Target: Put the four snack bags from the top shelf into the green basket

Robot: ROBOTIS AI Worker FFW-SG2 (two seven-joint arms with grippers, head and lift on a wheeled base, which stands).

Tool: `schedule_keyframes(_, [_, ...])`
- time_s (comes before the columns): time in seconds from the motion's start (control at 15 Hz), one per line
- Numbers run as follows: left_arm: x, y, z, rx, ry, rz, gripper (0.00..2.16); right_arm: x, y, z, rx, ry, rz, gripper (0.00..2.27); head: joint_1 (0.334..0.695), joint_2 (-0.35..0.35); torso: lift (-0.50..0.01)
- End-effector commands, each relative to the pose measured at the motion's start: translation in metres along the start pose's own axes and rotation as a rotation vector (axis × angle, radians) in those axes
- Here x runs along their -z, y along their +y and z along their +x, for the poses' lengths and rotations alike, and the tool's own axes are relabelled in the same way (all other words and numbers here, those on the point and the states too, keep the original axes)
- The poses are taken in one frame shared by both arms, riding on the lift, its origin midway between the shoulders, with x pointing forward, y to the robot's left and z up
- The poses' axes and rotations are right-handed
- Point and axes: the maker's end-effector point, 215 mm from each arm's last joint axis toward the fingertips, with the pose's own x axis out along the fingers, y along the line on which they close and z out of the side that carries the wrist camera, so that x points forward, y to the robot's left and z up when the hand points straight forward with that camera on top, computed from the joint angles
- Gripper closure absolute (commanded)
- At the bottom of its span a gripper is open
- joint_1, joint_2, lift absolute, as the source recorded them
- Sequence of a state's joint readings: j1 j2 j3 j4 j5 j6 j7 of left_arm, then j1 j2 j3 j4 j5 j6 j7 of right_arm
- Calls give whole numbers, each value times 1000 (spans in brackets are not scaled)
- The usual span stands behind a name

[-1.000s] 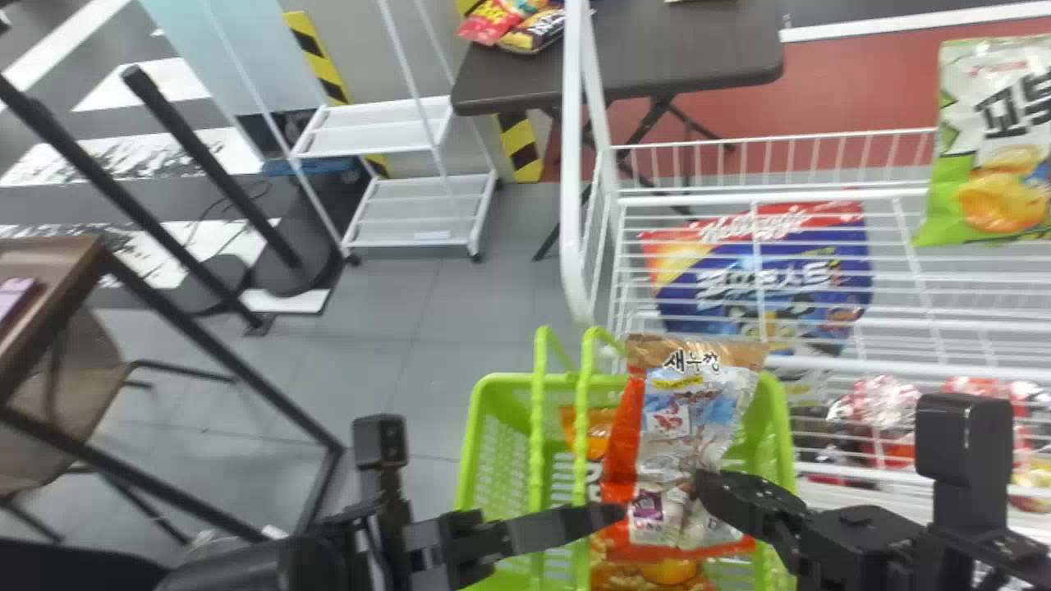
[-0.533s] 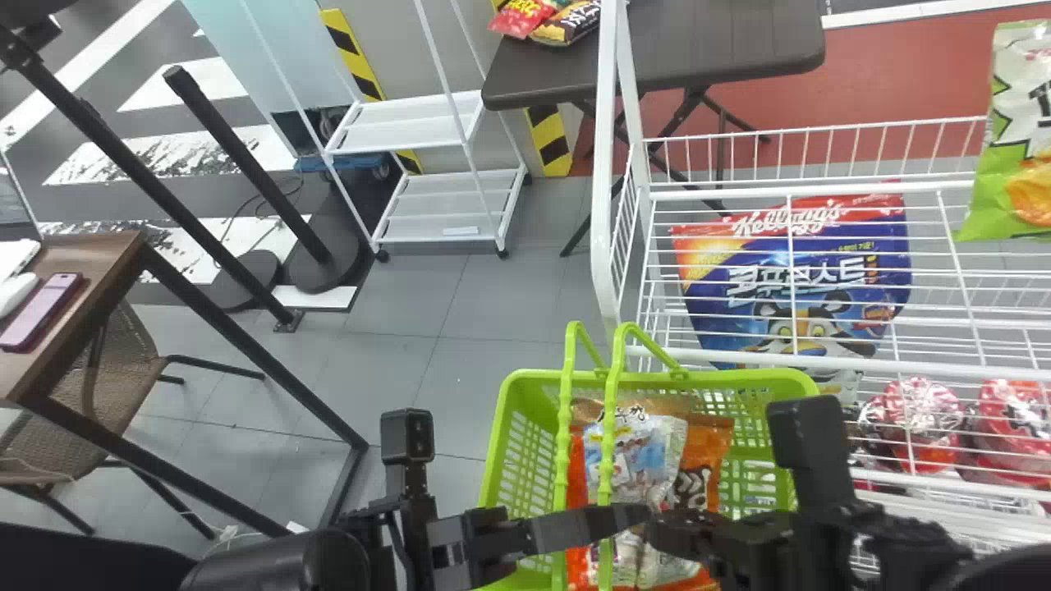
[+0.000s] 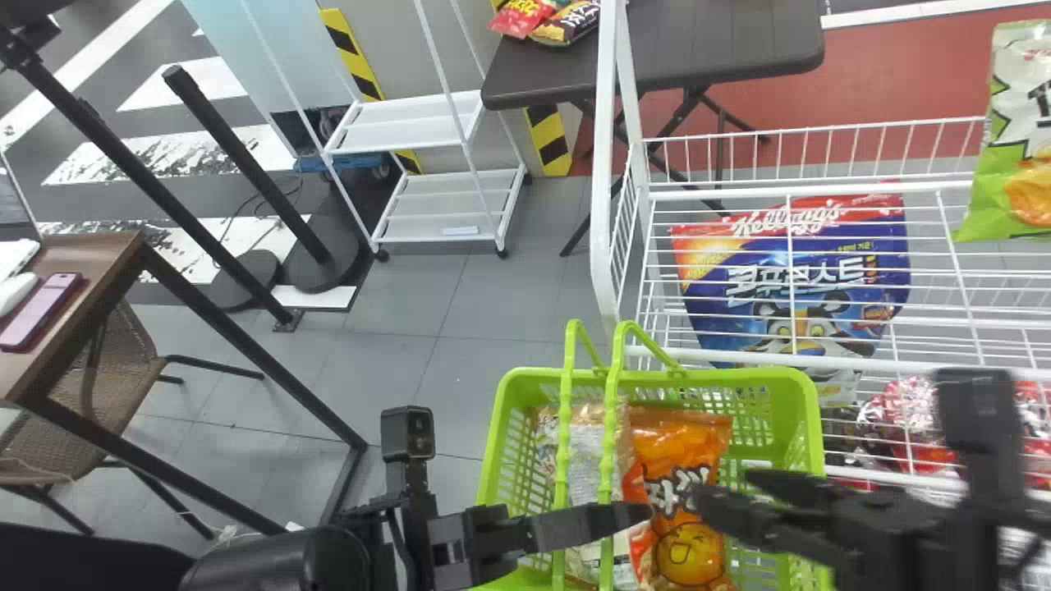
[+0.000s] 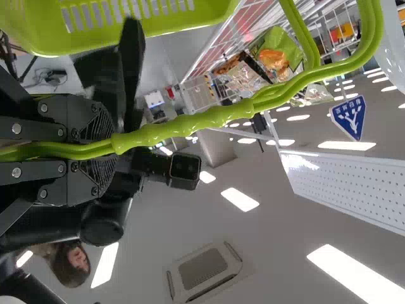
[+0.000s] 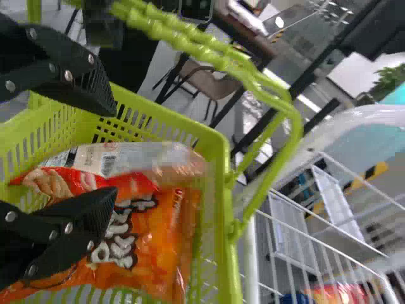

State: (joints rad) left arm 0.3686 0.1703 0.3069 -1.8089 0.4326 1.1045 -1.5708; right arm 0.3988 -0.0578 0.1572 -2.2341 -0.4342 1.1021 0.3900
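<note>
Head view: right pincer (image 3: 722, 486) spread over the green basket (image 3: 739, 376), nothing in its grip. Orange snack bag (image 3: 683, 472) inside the basket, below and slightly left of that pincer's tips. Pale snack bag (image 3: 587, 447) with a red edge touches the orange one on its left, farther left of the right pincer and partly behind the basket handles (image 3: 612, 410). Left pincer (image 3: 647, 516) to the left of the right one, closed across the handles. Ahead and right of the right pincer, green-and-white snack bag (image 3: 1006, 164) upright at the top level of the white rack (image 3: 788, 197); blue-and-red cereal bag (image 3: 800, 279) behind the wires, also ahead of it. Left wrist view: both handles run between the two halves of the left pincer (image 4: 115, 147), little gap besides; basket wall near it. Right wrist view: right pincer (image 5: 115, 151) well parted, grip empty. Orange bag and pale bag lie in the basket beyond its fingers, the two bags overlapping, print showing on the orange one. Handles arch beside this pincer.
</note>
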Motion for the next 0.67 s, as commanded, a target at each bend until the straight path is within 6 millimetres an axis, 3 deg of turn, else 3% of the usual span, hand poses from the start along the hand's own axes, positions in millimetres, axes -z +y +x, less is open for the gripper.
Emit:
schedule_keyframes(0.0, [1,-3,2,13,4,-6,2145,-48,-62,-61,163,-125,-9,43,695,350,0])
schedule_keyframes(0.13, [4,-4,2,14,5,-9,2145,-101,-118,-103,318,-244,-51,46,695,204,0])
schedule_keyframes(0.33, [6,-5,1,11,7,-10,2145,-167,-189,-142,514,-343,-115,46,695,18,0])
schedule_keyframes(0.4, [8,-5,1,11,5,-14,2145,-193,-208,-150,554,-393,-137,46,695,-66,0])
schedule_keyframes(0.6, [10,-5,3,17,-1,-17,2145,-245,-253,-150,619,-489,-194,46,695,-140,0])
